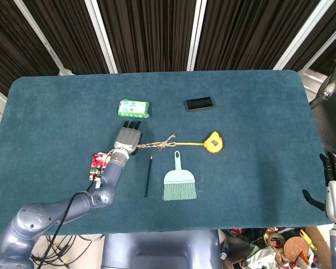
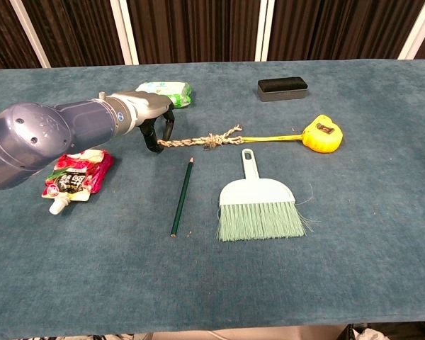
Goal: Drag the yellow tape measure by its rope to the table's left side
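Note:
The yellow tape measure (image 1: 214,142) (image 2: 321,134) lies right of the table's middle, its yellow tape pulled out a little toward the left. A braided rope (image 1: 159,144) (image 2: 202,139) runs left from the tape's tip. My left hand (image 1: 129,136) (image 2: 150,117) is at the rope's left end, fingers curled down around it. My right hand (image 1: 335,186) hangs off the table's right edge with straight fingers and holds nothing; the chest view does not show it.
A green wipes pack (image 1: 134,108) (image 2: 167,92) lies just behind my left hand. A red pouch (image 2: 75,176) sits under my left forearm. A pencil (image 2: 181,196) and a teal brush (image 2: 258,205) lie in front of the rope. A black box (image 2: 282,88) is at the back.

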